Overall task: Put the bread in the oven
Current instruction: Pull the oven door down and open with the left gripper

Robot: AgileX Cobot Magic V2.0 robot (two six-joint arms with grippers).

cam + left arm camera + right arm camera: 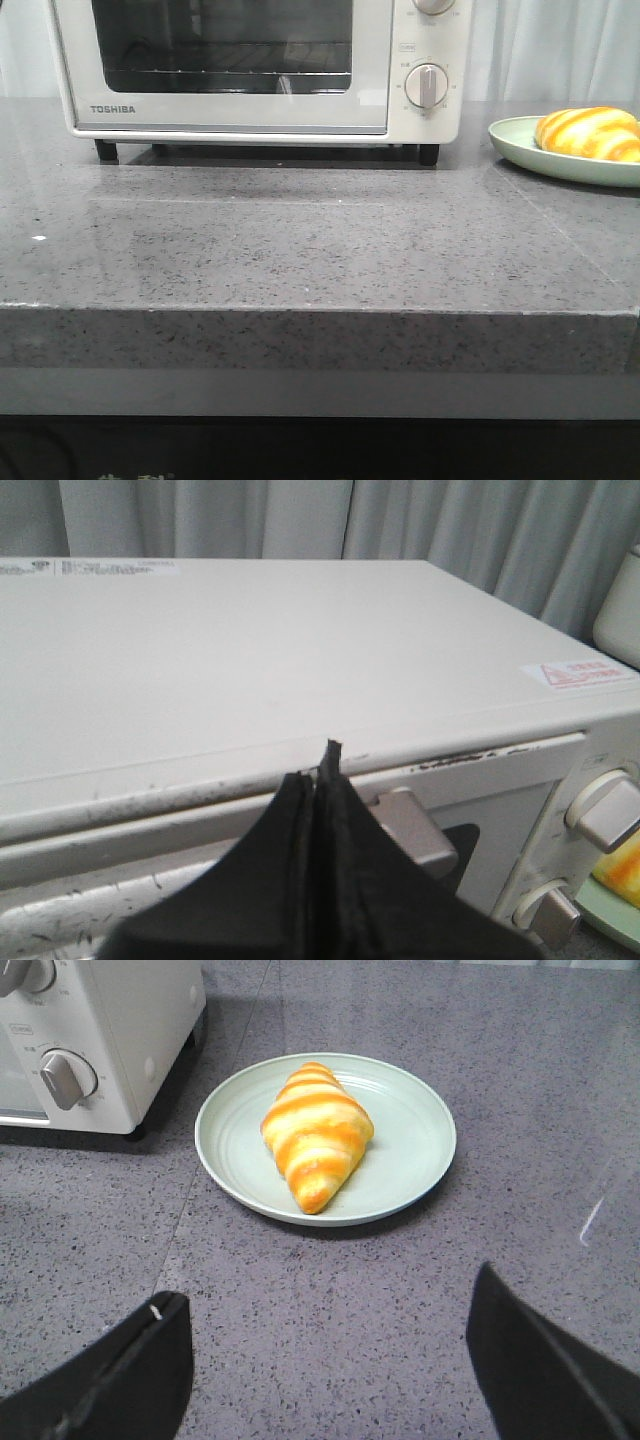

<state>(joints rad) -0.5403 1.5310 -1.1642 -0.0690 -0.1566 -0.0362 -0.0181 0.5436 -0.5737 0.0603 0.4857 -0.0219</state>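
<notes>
Lying on a pale green plate (420, 1145) to the right of the oven (255, 70), the bread (316, 1132) sits straight ahead of the right pincer (325, 1360), whose two dark fingers (135, 1375) are spread wide with nothing between them. From that wrist's view the bun's long axis runs away from the pincer at a slight slant, one tapered tip toward it and the other toward the far rim. I judge spread fingers coming straight in would close across the narrow width rather than end to end, which suits the shape.

The right arm is plainly the nearer one. The left pincer (322, 780) is up at the oven instead, its black pads pressed together with nothing visible between them, its tip at the top front edge just above the door handle (415, 830). The door looks shut in the front view, so I take it the left arm's business is to open it before any bread can go in.

The bread is glossy, golden-orange with pale yellow bands, plump in the middle and pointed at both ends; that sheen suggests a slick surface. The plate is smooth, shallow, with faint rings. The bench (300, 250) is speckled grey stone, polished enough to show reflections. The oven is cream-white painted metal, scuffed with dark marks along the top edge, with a glass door, a wire rack behind it, round knobs (427, 86) and black feet.
</notes>
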